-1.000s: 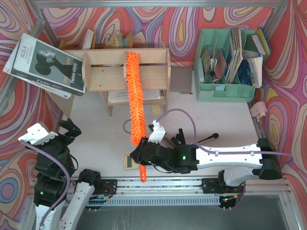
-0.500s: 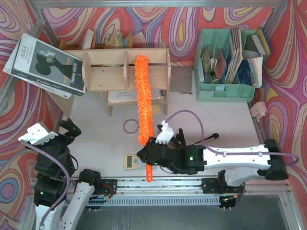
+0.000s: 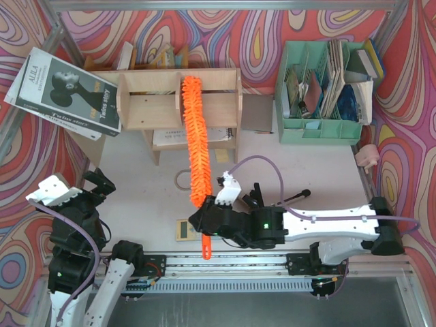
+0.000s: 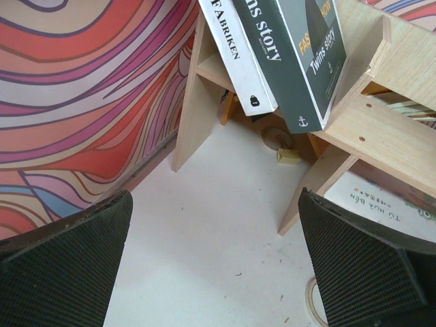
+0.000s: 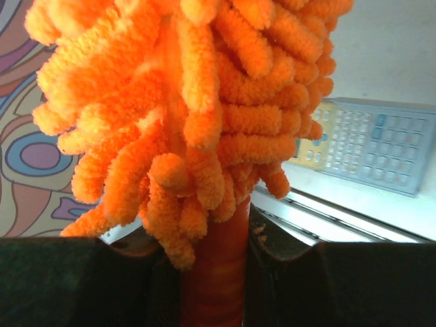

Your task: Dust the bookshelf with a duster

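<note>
The light plywood bookshelf stands at the back left of the table; its legs and side show in the left wrist view. The orange duster reaches up the table, its fluffy tip lying on the shelf's top near the middle divider. My right gripper is shut on the duster's handle, the noodle head filling that view. My left gripper stands open at the near left, its pads wide apart over bare table.
Books lean on the shelf's left end. A mint-green file organiser full of papers stands at the back right. A grey calculator and a tape ring lie near the duster. Patterned walls close in the sides.
The duster's tip swung right along the shelf top, then back left to the middle divider. My right gripper shifted with it. The left arm stayed still.
</note>
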Action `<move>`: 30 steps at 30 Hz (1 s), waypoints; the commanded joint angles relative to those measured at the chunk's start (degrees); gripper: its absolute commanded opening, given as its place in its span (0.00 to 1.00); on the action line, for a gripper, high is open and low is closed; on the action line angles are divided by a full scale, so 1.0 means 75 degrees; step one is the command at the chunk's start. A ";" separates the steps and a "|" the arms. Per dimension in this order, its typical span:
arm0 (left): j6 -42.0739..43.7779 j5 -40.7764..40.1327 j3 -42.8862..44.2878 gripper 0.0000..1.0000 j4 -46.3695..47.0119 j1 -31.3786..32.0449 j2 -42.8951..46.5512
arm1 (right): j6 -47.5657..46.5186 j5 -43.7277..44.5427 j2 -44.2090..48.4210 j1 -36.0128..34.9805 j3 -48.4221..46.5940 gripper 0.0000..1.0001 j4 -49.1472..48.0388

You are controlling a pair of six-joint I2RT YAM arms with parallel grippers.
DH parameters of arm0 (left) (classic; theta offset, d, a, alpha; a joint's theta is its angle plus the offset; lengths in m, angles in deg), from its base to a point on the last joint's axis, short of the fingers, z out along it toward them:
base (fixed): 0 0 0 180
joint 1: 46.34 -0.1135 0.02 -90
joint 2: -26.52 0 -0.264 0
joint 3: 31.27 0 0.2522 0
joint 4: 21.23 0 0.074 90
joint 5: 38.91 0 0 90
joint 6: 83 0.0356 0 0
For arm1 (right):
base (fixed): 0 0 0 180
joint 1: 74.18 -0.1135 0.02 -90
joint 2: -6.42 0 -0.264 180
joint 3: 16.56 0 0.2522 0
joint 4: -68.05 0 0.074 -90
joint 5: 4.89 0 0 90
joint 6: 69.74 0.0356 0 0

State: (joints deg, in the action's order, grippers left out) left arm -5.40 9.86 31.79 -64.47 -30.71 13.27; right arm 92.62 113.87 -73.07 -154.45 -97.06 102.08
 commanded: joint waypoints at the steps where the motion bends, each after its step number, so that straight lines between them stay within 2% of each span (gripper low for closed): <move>1: 0.0024 -0.0089 0.0103 0.98 -0.0031 -0.0046 0.0057 | 0.0857 0.1401 0.0857 -0.0055 0.0347 0.00 0.0756; 4: 0.0024 -0.0092 0.0104 0.98 -0.0031 -0.0046 0.0057 | 0.1333 0.1738 0.1177 -0.0057 0.0494 0.00 0.1093; 8: 0.0024 -0.0092 0.0096 0.98 -0.0031 -0.0046 0.0057 | 0.1264 0.1758 0.1210 -0.0061 0.0432 0.00 0.1056; 16: 0.0023 -0.0098 0.0092 0.99 -0.0031 -0.0046 0.0033 | -0.0281 0.0834 0.0607 -0.0079 0.0044 0.00 -0.0222; 22: 0.0025 -0.0104 0.0105 0.99 -0.0031 -0.0045 -0.0002 | -0.0803 0.0282 0.0071 -0.0090 -0.0330 0.00 -0.0503; 25: 0.0018 -0.0101 0.0098 0.98 -0.0031 -0.0040 0.0004 | -0.0493 0.0610 0.0150 -0.0090 -0.0379 0.00 -0.0081; 30: 0.0025 -0.0104 0.0095 0.99 -0.0037 -0.0045 0.0000 | 0.0875 0.1629 0.0884 -0.0090 0.0164 0.00 0.0881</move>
State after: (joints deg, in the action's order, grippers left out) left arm -5.40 9.86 31.79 -64.47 -30.71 13.27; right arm 92.31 117.23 -71.82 -155.17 -97.13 103.83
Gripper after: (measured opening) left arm 0.984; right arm 0.338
